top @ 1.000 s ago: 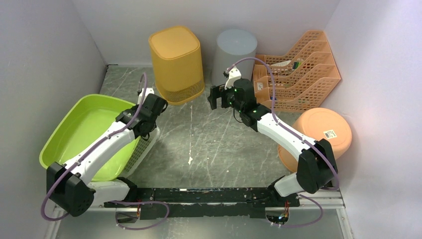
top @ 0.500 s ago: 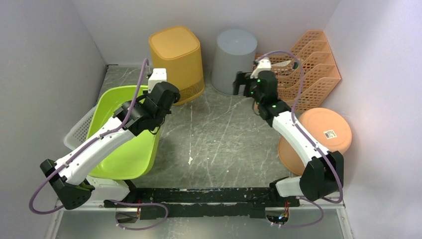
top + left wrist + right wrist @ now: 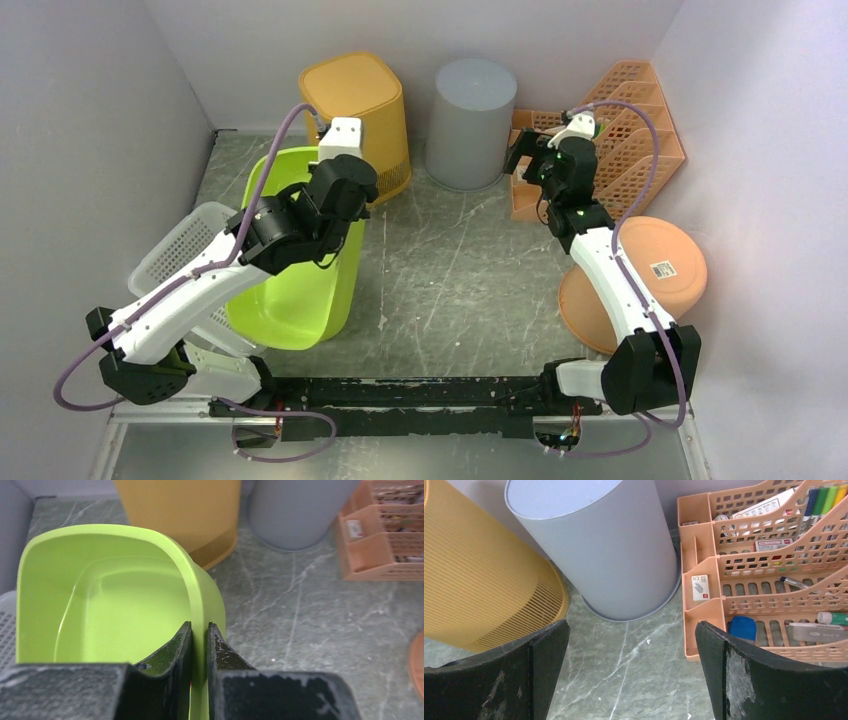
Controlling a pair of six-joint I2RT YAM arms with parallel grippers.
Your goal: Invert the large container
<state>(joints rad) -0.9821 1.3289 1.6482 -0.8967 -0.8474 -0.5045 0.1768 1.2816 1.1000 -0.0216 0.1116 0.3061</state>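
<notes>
Over the last second the left gripper, pinching the rim of the big lime-green plastic tub, hauled it from flat to nearly on its side left of centre, so roughly half flipped I'd say, while the right gripper moved forward and to the right, wide open.

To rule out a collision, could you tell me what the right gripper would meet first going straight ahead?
Probably the grey bin: the open right gripper points at its lower wall, with only bare table between. The orange organizer stands just right of that line; depth is unclear.
</notes>
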